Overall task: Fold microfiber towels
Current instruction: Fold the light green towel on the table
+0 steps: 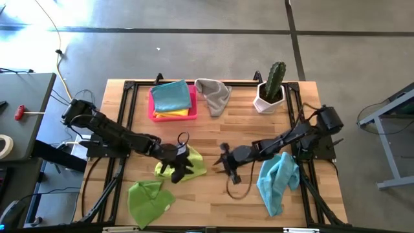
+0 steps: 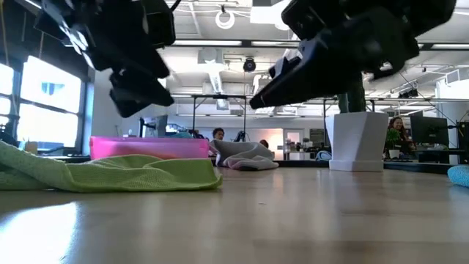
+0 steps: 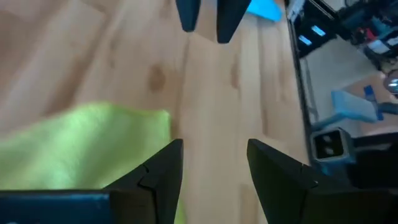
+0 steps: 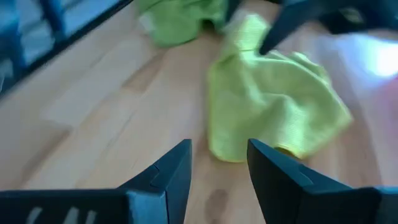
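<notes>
A lime towel [image 1: 193, 171] lies crumpled on the table near the front middle; it also shows in the left wrist view [image 3: 81, 149] and the right wrist view [image 4: 273, 106]. My left gripper [image 1: 181, 167] hovers open over its right edge [image 3: 214, 146], raised off the table in the low view [image 2: 135, 95]. My right gripper [image 1: 223, 163] is open and empty just right of the towel [image 4: 219, 144], facing it. A green towel [image 1: 150, 199] lies at the front left, and a light blue towel [image 1: 278, 181] lies bunched at the front right.
A pink tray [image 1: 152, 111] at the back holds a folded light blue towel [image 1: 171, 96] on a yellow one [image 1: 176, 114]. A grey towel [image 1: 213, 94] lies crumpled beside it. A cactus in a white pot [image 1: 270, 90] stands at the back right. Bare wood lies between the grippers.
</notes>
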Robot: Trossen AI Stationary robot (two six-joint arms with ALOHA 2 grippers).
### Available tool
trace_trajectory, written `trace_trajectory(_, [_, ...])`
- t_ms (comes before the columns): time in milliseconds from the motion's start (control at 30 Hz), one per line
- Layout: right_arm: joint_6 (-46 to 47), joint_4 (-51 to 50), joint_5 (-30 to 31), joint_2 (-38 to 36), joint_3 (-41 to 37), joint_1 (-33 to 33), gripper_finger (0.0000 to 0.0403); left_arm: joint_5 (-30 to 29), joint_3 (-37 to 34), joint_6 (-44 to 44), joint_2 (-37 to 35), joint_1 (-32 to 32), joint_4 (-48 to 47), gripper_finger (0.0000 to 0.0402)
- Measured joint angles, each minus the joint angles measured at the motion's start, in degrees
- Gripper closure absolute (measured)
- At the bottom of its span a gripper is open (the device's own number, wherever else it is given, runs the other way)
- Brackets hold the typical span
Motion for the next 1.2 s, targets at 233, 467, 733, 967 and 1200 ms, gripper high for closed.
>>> trace_trajectory(233, [-14.6, 5.1, 2.1, 9.3, 4.3, 2.0, 0.0254, -0.5, -0.1, -6.9, -0.3, -5.8, 0.4, 0.0232])
trace_trajectory(467, [-15.2, -2.9, 2.3, 15.6, 11.6, 0.4, 0.0254, -3.0, 0.0, -11.1, -0.3, -10.3, 2.2, 0.0232])
trace_trajectory(733, [-16.3, -7.6, 2.2, 18.0, 15.3, -1.4, 0.0254, -4.3, 0.0, -11.1, -0.3, -13.0, 4.5, 0.0232])
trace_trajectory(967, [-18.2, -8.3, 1.9, 18.6, 15.3, -1.6, 0.0257, -5.0, 0.0, -11.3, -0.3, -13.7, 4.6, 0.0232])
trace_trajectory(1200, [-18.2, -8.3, 1.3, 19.2, 15.3, -1.6, 0.0337, -5.0, 0.0, -11.2, -0.3, -13.7, 4.5, 0.0232])
